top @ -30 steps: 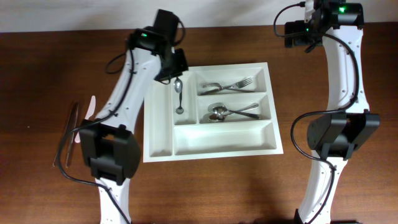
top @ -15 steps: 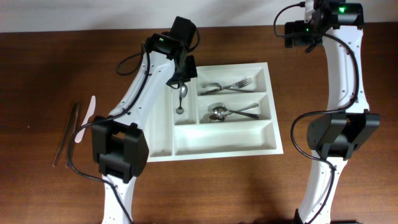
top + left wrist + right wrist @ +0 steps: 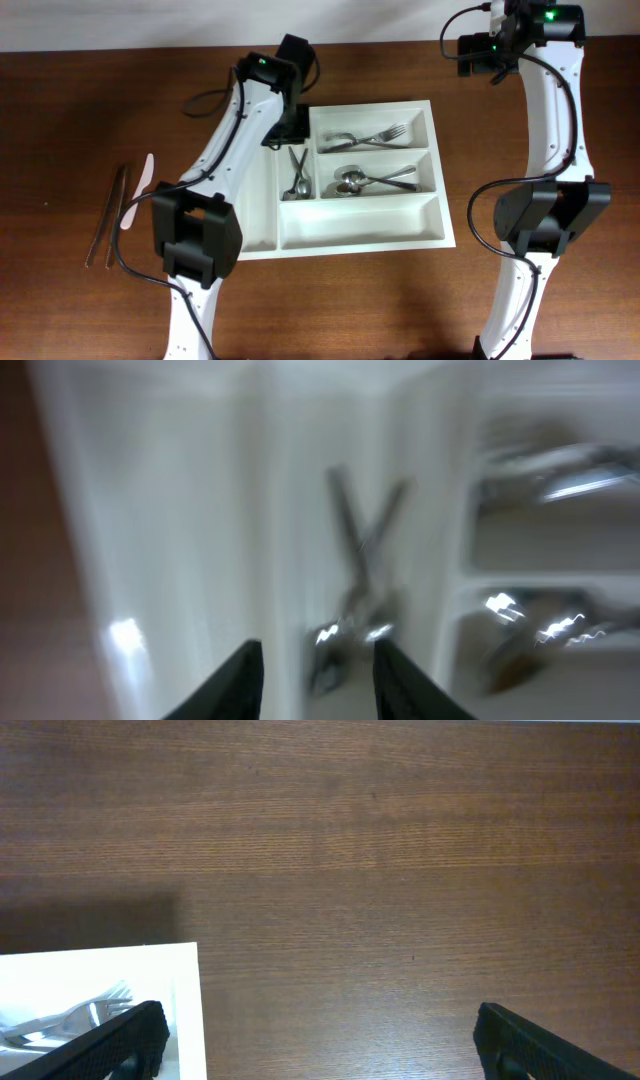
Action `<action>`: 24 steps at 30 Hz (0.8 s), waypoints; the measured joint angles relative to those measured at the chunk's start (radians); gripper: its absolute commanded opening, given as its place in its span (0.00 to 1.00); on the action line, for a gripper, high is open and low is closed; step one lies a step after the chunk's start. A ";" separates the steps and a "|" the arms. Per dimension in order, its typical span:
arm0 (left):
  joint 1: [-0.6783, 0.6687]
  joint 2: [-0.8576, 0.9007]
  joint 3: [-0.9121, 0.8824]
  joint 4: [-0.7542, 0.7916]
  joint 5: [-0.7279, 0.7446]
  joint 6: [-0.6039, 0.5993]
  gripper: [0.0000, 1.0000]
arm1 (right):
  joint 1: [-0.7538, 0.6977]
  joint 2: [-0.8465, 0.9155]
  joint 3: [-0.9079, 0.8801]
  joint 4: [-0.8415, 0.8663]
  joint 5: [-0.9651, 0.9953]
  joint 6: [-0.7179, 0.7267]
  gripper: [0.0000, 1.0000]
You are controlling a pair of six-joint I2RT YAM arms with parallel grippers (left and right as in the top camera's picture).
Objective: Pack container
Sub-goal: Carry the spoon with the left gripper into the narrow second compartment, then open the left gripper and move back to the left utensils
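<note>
Dark wooden desk (image 3: 60, 120) is carrying all we are watching. At nine o'clock of the mid-desk container (image 3: 360, 224), two chopsticks and a white plastic utensil (image 3: 140, 185) are lying unpacked, probably due next. Our left pincer (image 3: 316, 658) is hovering, apart and empty, over two crossed spoons (image 3: 297, 178) in a narrow compartment. At one o'clock the right pincer (image 3: 320, 1020) is idling wide apart, clear of the work.

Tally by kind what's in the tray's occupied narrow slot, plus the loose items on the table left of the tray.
Spoons, crossed in the container narrow slot: 2
Chopsticks, loose: 2
White utensil, loose: 1
Total: 5
</note>
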 measured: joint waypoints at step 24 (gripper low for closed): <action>0.411 0.000 0.069 -0.167 -0.385 0.205 0.37 | 0.000 0.000 0.000 0.000 0.000 0.000 0.99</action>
